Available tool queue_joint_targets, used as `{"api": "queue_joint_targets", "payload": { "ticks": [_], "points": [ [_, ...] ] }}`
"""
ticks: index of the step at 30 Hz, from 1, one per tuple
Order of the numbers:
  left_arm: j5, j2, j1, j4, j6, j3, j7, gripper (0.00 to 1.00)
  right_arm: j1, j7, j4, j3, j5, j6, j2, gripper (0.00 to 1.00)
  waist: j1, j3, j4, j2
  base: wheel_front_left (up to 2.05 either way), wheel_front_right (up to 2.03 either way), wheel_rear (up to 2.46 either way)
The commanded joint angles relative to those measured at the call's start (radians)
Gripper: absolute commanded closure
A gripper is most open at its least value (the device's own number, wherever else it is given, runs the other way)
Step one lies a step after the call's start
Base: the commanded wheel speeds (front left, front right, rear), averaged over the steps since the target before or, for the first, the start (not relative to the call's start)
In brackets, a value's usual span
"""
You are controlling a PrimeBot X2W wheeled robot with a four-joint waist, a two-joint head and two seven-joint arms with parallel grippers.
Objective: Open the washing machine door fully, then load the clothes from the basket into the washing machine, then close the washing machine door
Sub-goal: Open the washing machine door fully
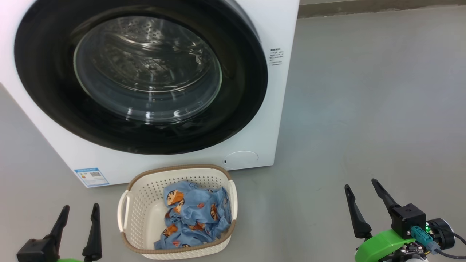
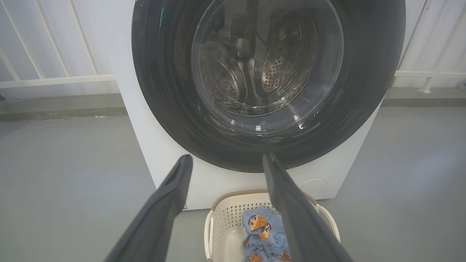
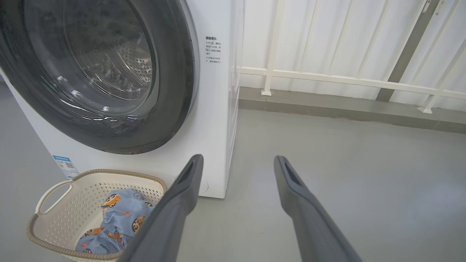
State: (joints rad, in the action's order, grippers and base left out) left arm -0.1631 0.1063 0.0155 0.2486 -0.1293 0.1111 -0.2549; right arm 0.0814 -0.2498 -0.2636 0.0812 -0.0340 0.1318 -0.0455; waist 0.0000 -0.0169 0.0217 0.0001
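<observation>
The white washing machine (image 1: 280,22) stands on the floor with its round black-rimmed door (image 1: 47,91) closed flat against the front; the steel drum shows through the glass. In front of it sits the cream basket (image 1: 142,214) with the light blue cartoon-print clothes (image 1: 198,218) bundled in its right half. My left gripper (image 1: 81,209) is open at the lower left, left of the basket, nothing between its fingers. My right gripper (image 1: 361,183) is open at the lower right, well clear of the basket. The door (image 2: 164,91), basket (image 2: 225,218) and clothes (image 2: 262,229) also show past my left gripper (image 2: 226,160); the washing machine (image 3: 214,109), basket (image 3: 69,214) and clothes (image 3: 120,218) lie left of my right gripper (image 3: 238,160).
Bare grey floor (image 1: 364,109) spreads to the right of the machine. A white railing (image 3: 346,78) on a low kerb runs behind it. A blue label (image 1: 91,177) and a round flap (image 1: 240,159) sit low on the machine's front.
</observation>
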Motion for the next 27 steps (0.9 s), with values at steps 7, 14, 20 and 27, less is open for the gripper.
{"api": "queue_joint_targets", "payload": {
  "ticks": [7,14,20,27],
  "points": [
    [-0.004,0.021,0.021,-0.031,-0.001,0.033,-0.007,0.00,0.014,-0.012,0.026,-0.024,0.000,-0.001,-0.005,0.00,0.0000,0.003,0.000,-0.0001,0.22,0.22,-0.43],
    [-0.002,0.020,0.022,-0.032,-0.001,0.033,-0.007,0.00,0.017,-0.012,0.027,-0.025,0.002,-0.001,-0.005,0.00,0.0000,0.003,-0.002,-0.0001,0.00,0.00,0.00],
    [-0.003,0.022,0.023,-0.029,-0.001,0.032,-0.007,0.00,0.016,-0.012,0.029,-0.027,0.003,-0.001,-0.005,0.00,0.0000,0.004,-0.002,-0.0001,0.00,0.00,0.00],
    [-0.005,0.024,0.020,-0.027,-0.001,0.033,-0.007,0.00,0.014,-0.012,0.030,-0.029,0.004,-0.001,-0.005,0.34,0.0000,0.006,-0.001,-0.0001,0.00,0.00,0.00]
  ]
}}
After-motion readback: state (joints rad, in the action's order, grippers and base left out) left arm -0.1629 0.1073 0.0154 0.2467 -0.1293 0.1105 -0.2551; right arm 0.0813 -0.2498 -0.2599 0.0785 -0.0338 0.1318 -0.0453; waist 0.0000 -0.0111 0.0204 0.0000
